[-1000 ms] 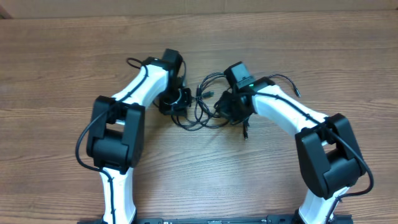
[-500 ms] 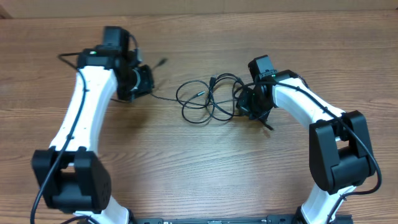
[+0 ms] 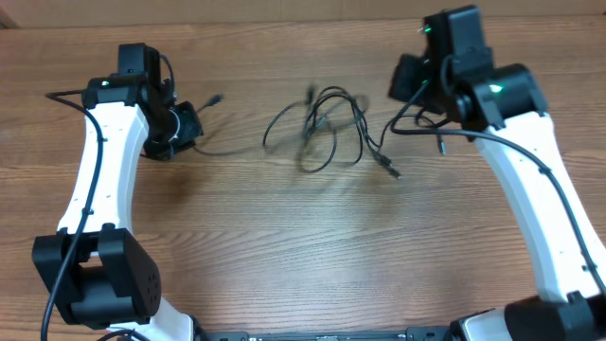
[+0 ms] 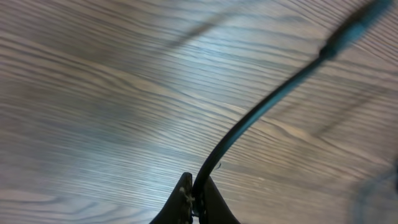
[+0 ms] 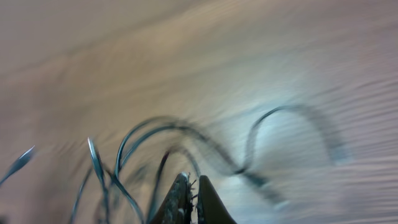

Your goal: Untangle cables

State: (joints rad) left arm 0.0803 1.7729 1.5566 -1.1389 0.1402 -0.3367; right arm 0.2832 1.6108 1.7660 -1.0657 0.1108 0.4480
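A loose tangle of thin black cables (image 3: pixel 327 128) lies at the middle of the wooden table (image 3: pixel 284 246), partly blurred. My left gripper (image 3: pixel 187 133) is at the far left, shut on one black cable (image 4: pixel 249 124). That cable's plug end (image 3: pixel 218 98) sticks out to the right, and its plug also shows in the left wrist view (image 4: pixel 351 31). My right gripper (image 3: pixel 409 95) is raised at the upper right and shut on nothing. Loops (image 5: pixel 155 134) lie on the table below its jaws (image 5: pixel 191 186), and a plug (image 3: pixel 441 147) lies there too.
A plug end (image 3: pixel 390 169) of the tangle lies to its lower right. A beige wall strip (image 3: pixel 284 11) runs along the table's far edge. Both white arms reach in from the near edge.
Both grippers have pulled apart from the centre, the left leftwards, the right up and to the right. The tangle has stretched out and loosened between them.
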